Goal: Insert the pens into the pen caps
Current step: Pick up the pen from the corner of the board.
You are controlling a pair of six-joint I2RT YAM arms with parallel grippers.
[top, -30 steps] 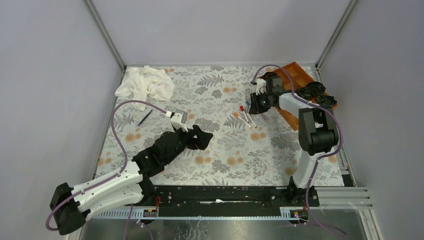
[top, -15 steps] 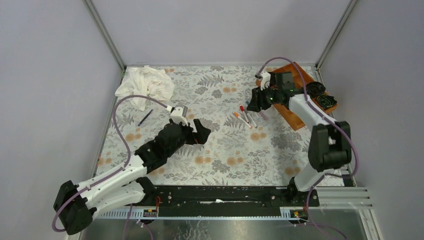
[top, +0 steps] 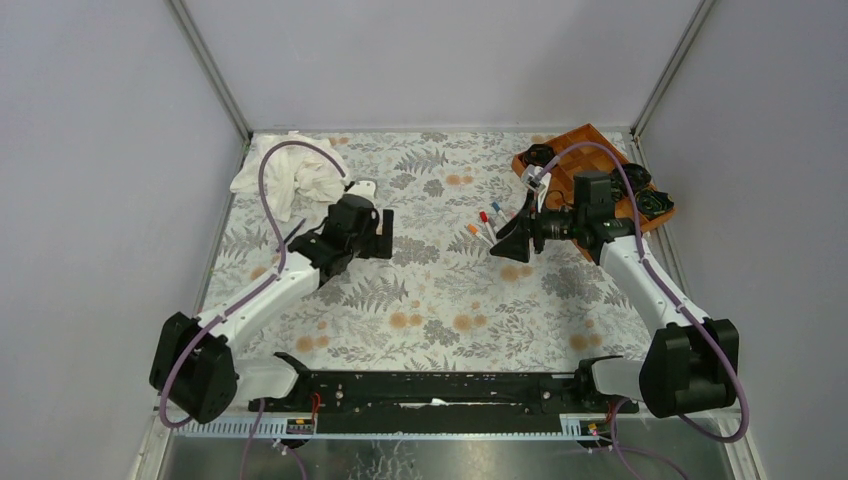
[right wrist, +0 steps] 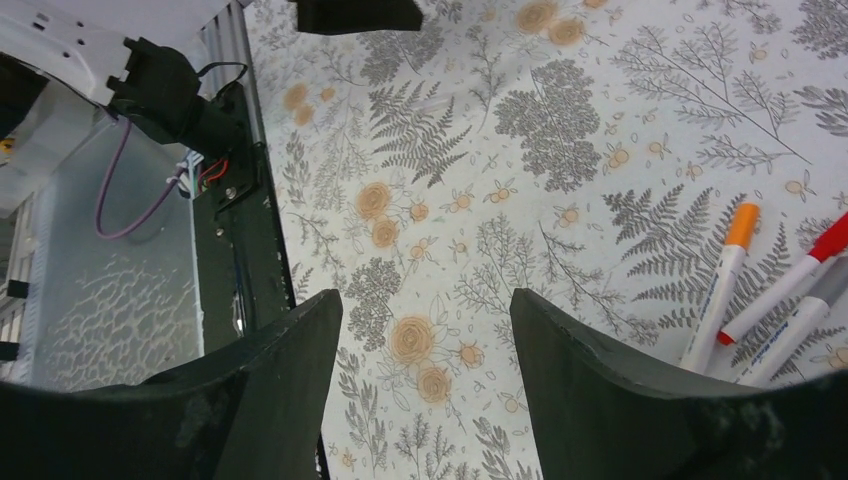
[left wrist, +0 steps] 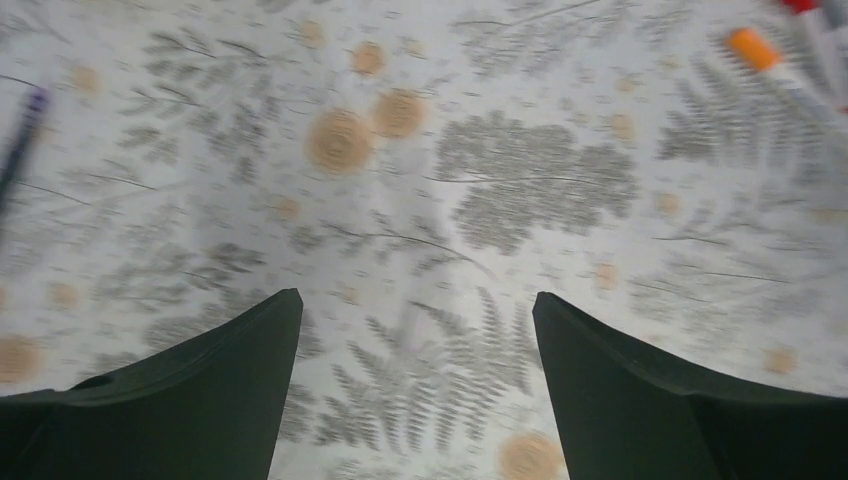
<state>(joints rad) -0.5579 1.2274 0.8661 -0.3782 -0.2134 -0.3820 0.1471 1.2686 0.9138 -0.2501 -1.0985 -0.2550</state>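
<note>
Left gripper [left wrist: 415, 300]: fingers spread wide with nothing between them, hovering over the floral mat [top: 440, 300] left of centre.
Right gripper [right wrist: 425, 300]: jaws apart and empty, just beside the cluster of four pens.

Pens, count 5:
- Four white-barrelled ones lie side by side on the mat right of centre: orange-ended pen [right wrist: 722, 285], red-ended pen, grey-ended pen and blue-ended pen [top: 497, 210].
- One dark pen [left wrist: 18, 150] lies alone at the mat's left, by the left arm and well apart from the four.

Caps: the orange cap [right wrist: 742, 224] reads as seated on its barrel. Red and blue are too small to tell.

Other:
- 1 white cloth [top: 290, 172] at the far left corner.
- 1 orange tray [top: 590, 145] at the far right, holding black rosette objects [top: 655, 203] — at least 3 counted.
</note>
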